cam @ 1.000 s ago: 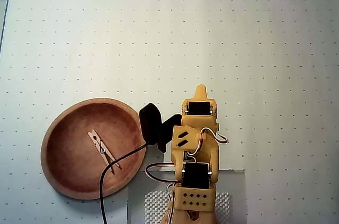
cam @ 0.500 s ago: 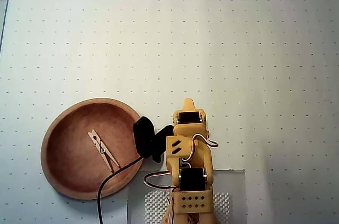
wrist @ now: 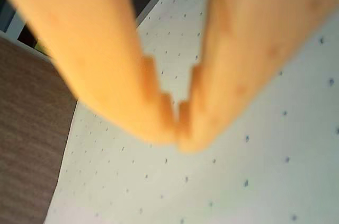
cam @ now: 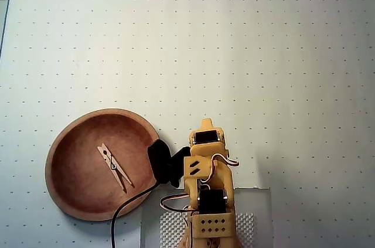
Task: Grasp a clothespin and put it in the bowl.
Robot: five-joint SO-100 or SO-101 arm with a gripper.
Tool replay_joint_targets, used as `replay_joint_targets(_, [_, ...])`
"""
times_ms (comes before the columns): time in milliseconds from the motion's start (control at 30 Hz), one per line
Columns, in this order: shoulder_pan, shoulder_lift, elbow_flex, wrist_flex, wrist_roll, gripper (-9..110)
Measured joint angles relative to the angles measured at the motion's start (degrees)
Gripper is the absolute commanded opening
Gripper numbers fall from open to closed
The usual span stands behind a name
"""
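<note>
1. In the overhead view, the yellow arm [cam: 206, 183] is folded close over its base at the bottom of the picture, its links stacked one above the other.
2. Black servo motors sit between the yellow links, and red and white wires loop beside them.
3. A black camera [cam: 161, 161] is mounted on the left side of the wrist in this view.
4. In the wrist view, the gripper [wrist: 177, 123] is blurred and empty; its two orange fingers [wrist: 122, 81] meet at the tips, with only a thin notch above.
</note>
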State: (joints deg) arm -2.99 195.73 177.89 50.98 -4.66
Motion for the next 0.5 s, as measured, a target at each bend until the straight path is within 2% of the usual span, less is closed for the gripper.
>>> replay_joint_targets(500, [0.4,0.7,2.2,2.6,0.0,-3])
